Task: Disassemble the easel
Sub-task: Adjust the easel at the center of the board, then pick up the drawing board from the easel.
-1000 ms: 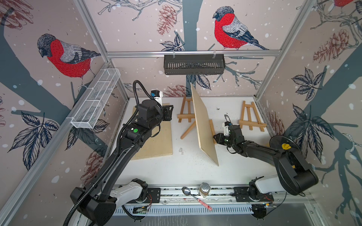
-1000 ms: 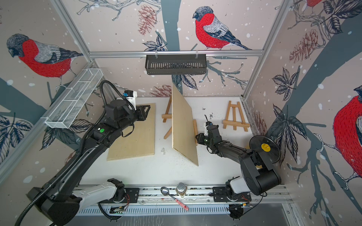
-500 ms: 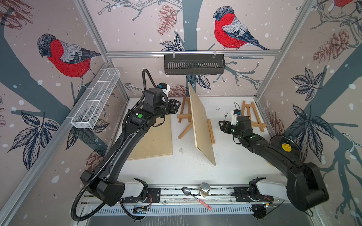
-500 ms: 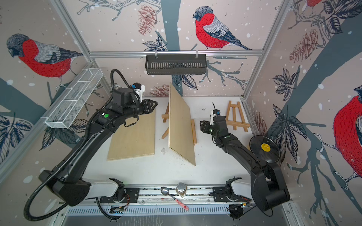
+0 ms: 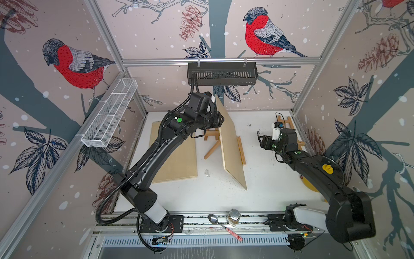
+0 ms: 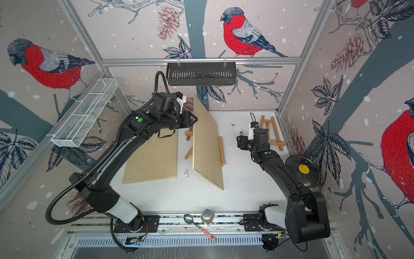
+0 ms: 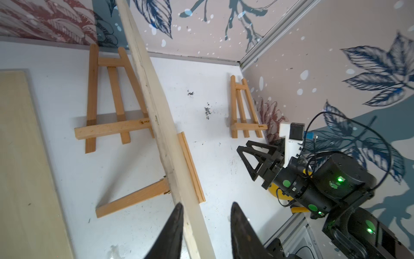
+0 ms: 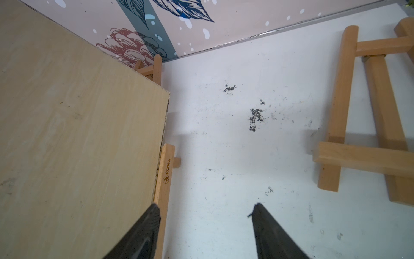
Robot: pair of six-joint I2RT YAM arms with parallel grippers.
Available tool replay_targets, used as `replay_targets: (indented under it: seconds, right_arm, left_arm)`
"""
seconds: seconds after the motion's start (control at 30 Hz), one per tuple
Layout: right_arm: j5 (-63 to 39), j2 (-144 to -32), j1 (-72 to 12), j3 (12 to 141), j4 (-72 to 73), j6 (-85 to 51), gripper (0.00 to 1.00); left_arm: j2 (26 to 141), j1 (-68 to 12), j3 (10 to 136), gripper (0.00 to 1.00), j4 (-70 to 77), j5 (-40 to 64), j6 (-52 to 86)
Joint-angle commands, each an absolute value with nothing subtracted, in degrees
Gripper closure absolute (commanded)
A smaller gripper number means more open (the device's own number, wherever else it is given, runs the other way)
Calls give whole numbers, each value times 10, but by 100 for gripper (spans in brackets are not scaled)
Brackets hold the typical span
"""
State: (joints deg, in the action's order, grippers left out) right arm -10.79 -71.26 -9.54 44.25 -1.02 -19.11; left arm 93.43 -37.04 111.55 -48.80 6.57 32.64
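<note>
1. Easel point(image 5: 241, 151) stands at frame centre in both top views, mostly hidden behind the tilted board point(image 5: 230, 143) resting on its ledge.
2. The step in hand, I judge, is taking the board off. The left claw point(image 7: 206, 204) is still moving in on the board's upper edge, partly open and not clamped.
3. The right claw point(image 8: 206, 205) gapes wide and empty at centre right, apart from the board.
4. Next, the left claw must close, then lift the board clear of the ledge.
5. Since a second ago, the right claw has left the board's edge and backed off, and the left claw has crossed over to the board.
</note>
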Motion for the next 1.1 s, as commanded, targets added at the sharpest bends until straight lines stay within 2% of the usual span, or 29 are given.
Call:
replay_targets:
  seconds: [0.0, 0.27, 0.63, 0.73, 0.87, 1.07]
  right_arm:
    - [-136, -715, -93, 441, 5, -179, 33]
    - [-159, -713, -79, 427, 22, -183, 33]
    - [-179, -710, -69, 414, 36, -187, 33]
    - [-186, -711, -66, 411, 42, -190, 33]
    - [-192, -715, -65, 411, 44, -190, 33]
    - [-199, -715, -60, 408, 49, -192, 33]
  left_arm:
    - [973, -386, 1177, 64, -600, -28, 340]
    - [1056, -404, 1308, 64, -695, -93, 349]
    - [1134, -404, 1408, 65, -751, -80, 350]
    - [1142, -403, 1414, 66, -756, -74, 352]
    - [1148, -400, 1415, 74, -763, -72, 356]
    - [1163, -396, 1415, 74, -779, -67, 360]
